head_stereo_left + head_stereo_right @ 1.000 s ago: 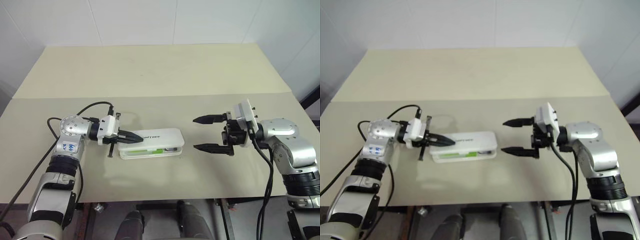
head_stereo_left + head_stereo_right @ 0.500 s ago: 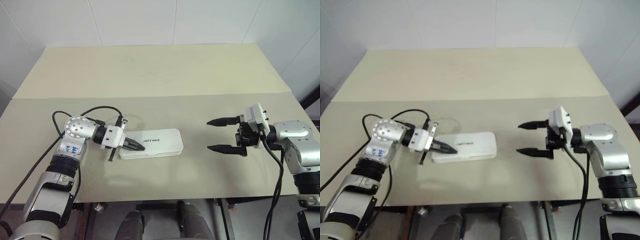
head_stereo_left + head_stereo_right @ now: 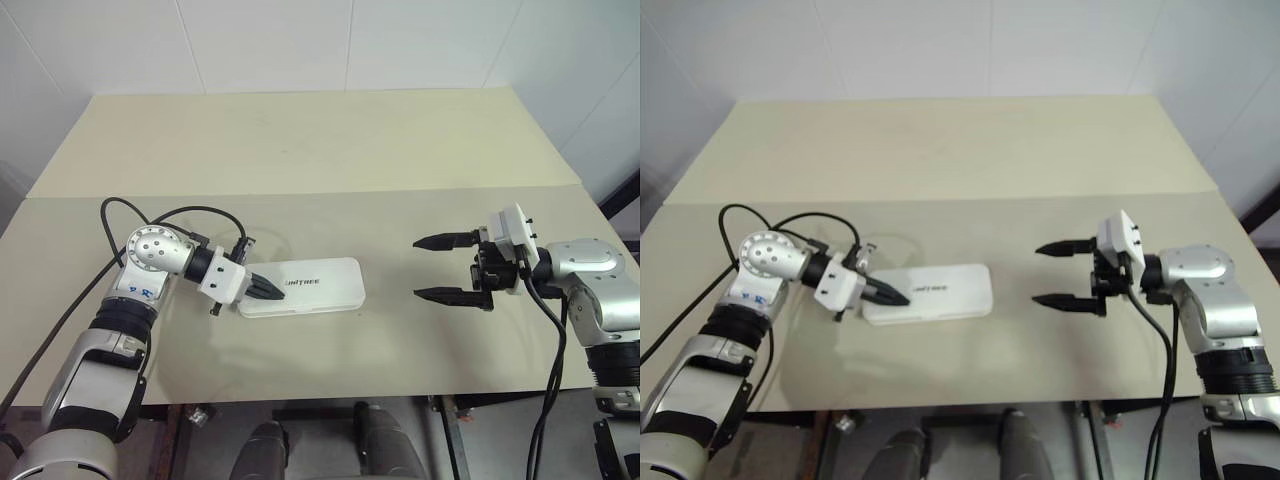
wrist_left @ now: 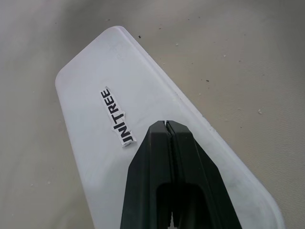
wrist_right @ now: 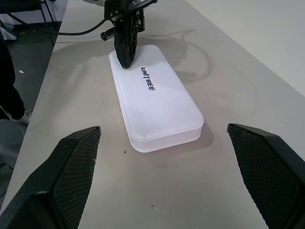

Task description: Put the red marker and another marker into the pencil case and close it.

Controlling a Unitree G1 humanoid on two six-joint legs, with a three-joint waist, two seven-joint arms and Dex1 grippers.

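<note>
Left end effector (image 3: 270, 292) atop pencil case (image 3: 320, 288)

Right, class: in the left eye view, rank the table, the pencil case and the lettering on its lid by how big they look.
1. Table, largest.
2. Pencil case.
3. Lettering, smallest, since it sits within the lid.

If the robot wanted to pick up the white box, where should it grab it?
Probably across the two long sides of the pencil case, near its free right end. It lies flat and shut, long and narrow, so open fingers fit its width. The open right gripper already faces that end; the shut left gripper presses the other.
</note>
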